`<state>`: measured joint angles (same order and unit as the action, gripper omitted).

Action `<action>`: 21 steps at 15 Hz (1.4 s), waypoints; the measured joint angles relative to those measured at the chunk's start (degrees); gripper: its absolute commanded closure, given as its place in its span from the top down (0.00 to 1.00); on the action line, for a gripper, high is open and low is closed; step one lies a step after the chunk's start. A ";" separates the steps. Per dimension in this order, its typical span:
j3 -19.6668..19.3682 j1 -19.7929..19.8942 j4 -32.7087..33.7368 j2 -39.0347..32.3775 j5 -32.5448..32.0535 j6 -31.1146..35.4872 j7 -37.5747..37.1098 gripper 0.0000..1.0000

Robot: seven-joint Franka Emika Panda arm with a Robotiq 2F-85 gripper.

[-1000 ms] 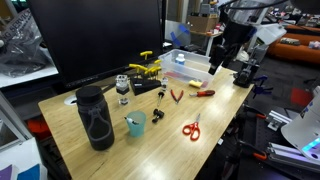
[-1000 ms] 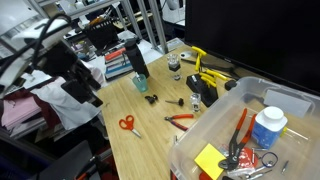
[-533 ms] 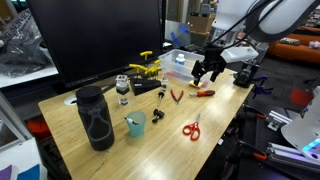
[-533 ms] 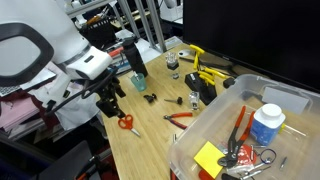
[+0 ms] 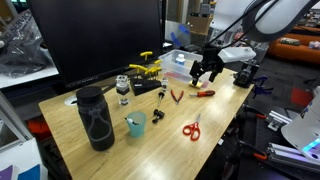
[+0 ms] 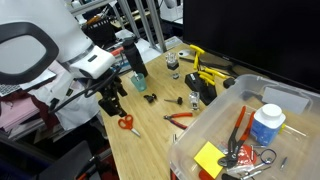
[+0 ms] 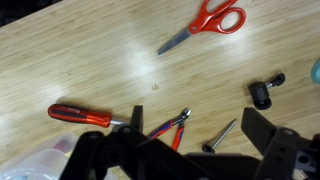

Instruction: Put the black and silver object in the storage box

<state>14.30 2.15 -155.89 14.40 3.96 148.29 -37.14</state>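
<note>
The black and silver object [image 7: 222, 135] is a slim stick lying flat on the wooden table, right of the red pliers [image 7: 170, 128]; it also shows in an exterior view [image 5: 160, 97]. My gripper [image 7: 200, 130] hangs above the pliers and the stick, open and empty, its dark fingers [image 7: 262, 125] wide apart. In both exterior views the gripper [image 5: 205, 72] [image 6: 112, 100] is above the table. The storage box [image 5: 180, 62] [image 6: 215, 125] is clear plastic, holds several items and stands at the table's end.
A red screwdriver [image 7: 80, 115] lies left of the pliers. Red scissors [image 7: 205, 22] [image 5: 191, 128] lie apart on the table. A small black part [image 7: 265, 92] is right of the stick. A big black flask [image 5: 95, 117] and a teal cup [image 5: 135, 124] stand further along.
Over the last second the arm came down from higher above the table to low over the tools. In the last half second it has hardly moved.
</note>
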 measured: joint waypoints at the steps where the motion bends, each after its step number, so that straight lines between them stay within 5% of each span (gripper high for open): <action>1: -0.24 -0.19 0.00 -0.14 0.00 0.30 -0.02 1.00; 11: -3.49 -3.12 11.62 -19.49 3.88 14.07 -1.96 1.00; 17: -7.16 -6.28 22.40 -33.25 6.55 14.95 -2.95 1.00; 21: -7.25 -6.71 23.26 -33.70 6.61 14.96 -3.11 1.00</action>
<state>7.05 -4.56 -132.63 -19.30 10.57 163.25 -40.25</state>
